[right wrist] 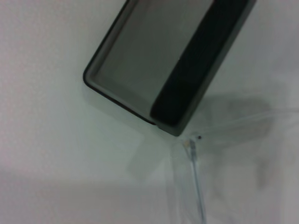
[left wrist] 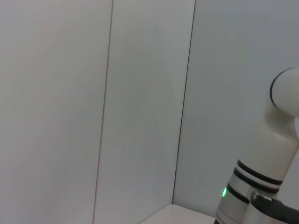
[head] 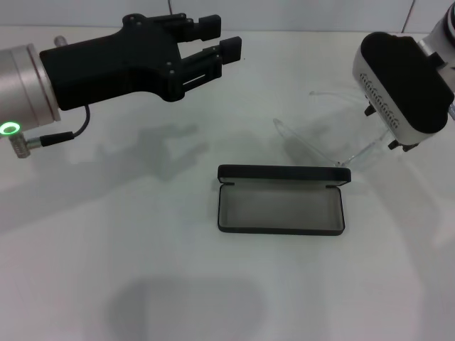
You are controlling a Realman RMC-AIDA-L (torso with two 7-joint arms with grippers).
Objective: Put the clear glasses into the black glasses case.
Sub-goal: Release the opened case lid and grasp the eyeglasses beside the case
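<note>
The black glasses case (head: 281, 202) lies open in the middle of the white table, grey lining up, with its lid (head: 284, 172) standing along the far side. Just behind it and to the right are the clear glasses (head: 334, 145), one thin arm (head: 330, 94) reaching back. My right gripper (head: 390, 128) hangs directly over their right end; whether it holds them I cannot tell. In the right wrist view the case (right wrist: 149, 56) fills the top and a clear glasses hinge (right wrist: 192, 142) sits beside its corner. My left gripper (head: 222, 37) hovers open and empty at the far left.
The white table (head: 106, 249) runs out to the left of the case and in front of it. A white wall (left wrist: 93, 93) closes the back. The left wrist view shows only white walls, the right arm (left wrist: 261, 186) and a corner of the table.
</note>
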